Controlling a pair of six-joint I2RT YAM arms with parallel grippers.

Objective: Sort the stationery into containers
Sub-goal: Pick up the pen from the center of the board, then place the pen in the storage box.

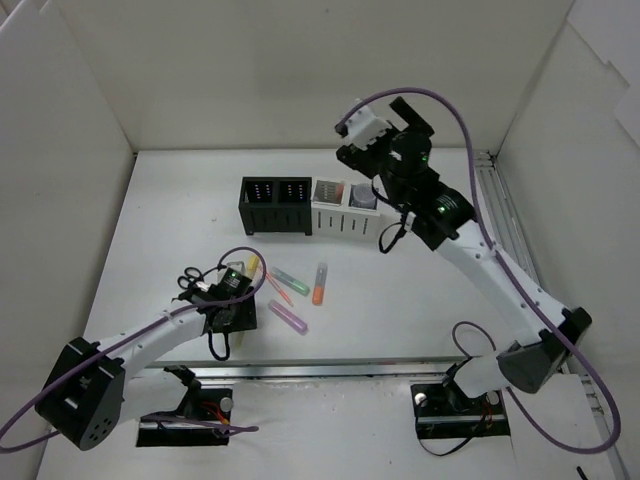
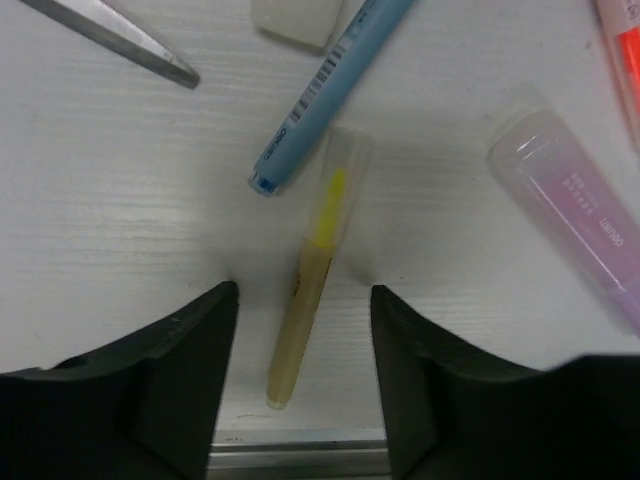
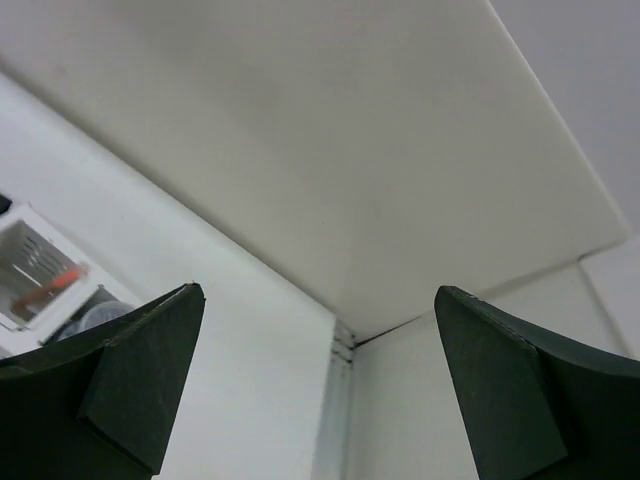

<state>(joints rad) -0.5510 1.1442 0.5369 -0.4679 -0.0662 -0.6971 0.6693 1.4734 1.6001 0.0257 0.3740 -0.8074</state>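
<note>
My left gripper (image 2: 303, 292) (image 1: 231, 303) is low over the table, open, with a finger on each side of a yellow marker (image 2: 312, 270) and a gap on both sides. Beside the marker lie a blue pen (image 2: 320, 90), a pink-purple marker (image 2: 575, 200) (image 1: 288, 317) and an orange marker (image 1: 319, 284). A green marker (image 1: 287, 278) lies between them. The black container (image 1: 275, 205) and white container (image 1: 345, 222) stand side by side at the back. My right gripper (image 3: 318, 290) (image 1: 362, 165) hangs open and empty above the white container (image 3: 25, 255), which holds an orange-tipped item.
Scissors (image 2: 110, 40) (image 1: 188, 280) lie left of my left gripper, and a white eraser (image 2: 295, 18) lies just beyond the blue pen. A metal rail (image 2: 300, 455) runs along the near table edge. White walls close in the back and both sides.
</note>
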